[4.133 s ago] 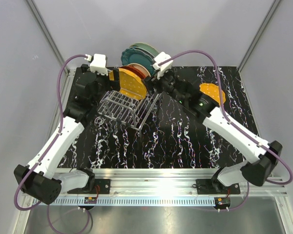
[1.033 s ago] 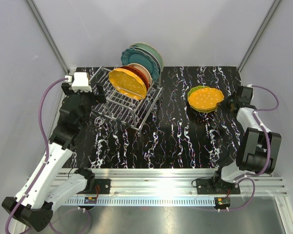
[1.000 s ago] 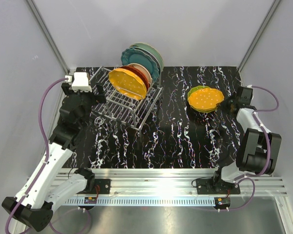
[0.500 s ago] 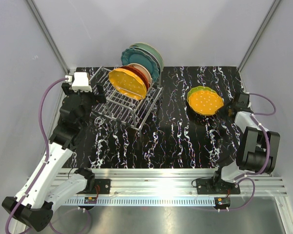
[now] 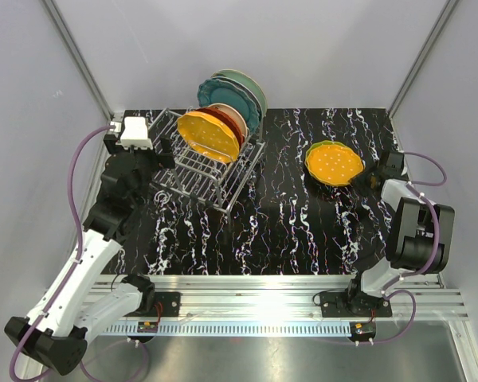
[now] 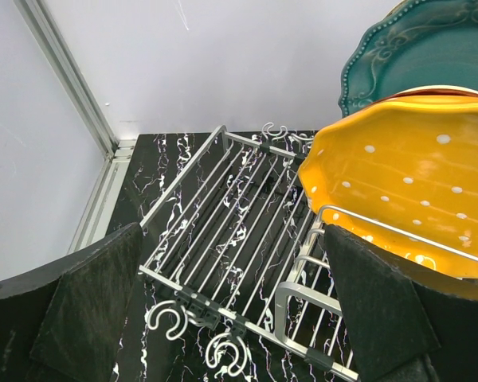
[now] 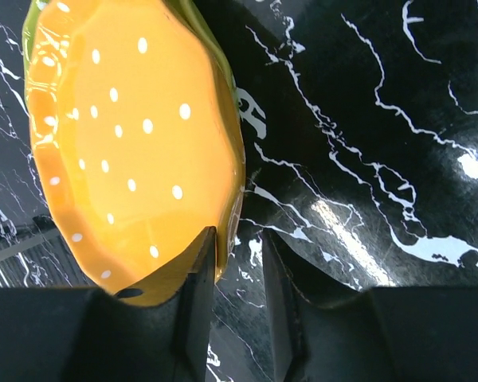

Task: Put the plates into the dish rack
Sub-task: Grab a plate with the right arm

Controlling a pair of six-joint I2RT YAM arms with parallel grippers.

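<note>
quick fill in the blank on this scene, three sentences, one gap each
The left tool hangs ___ beside the dish rack.
The right tool straddles the rim of the top plate, which is ___ with white dots.
Under it lies a second plate, coloured ___.
Missing words: open; orange; green.

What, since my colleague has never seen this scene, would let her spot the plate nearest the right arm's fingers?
Find the dish rack on the left of the black marbled table, then look to the table's right side. Two plates lie stacked flat there; take the top one, the orange-yellow dotted plate on a lime green plate, unlike its orange twin standing in the rack.
</note>
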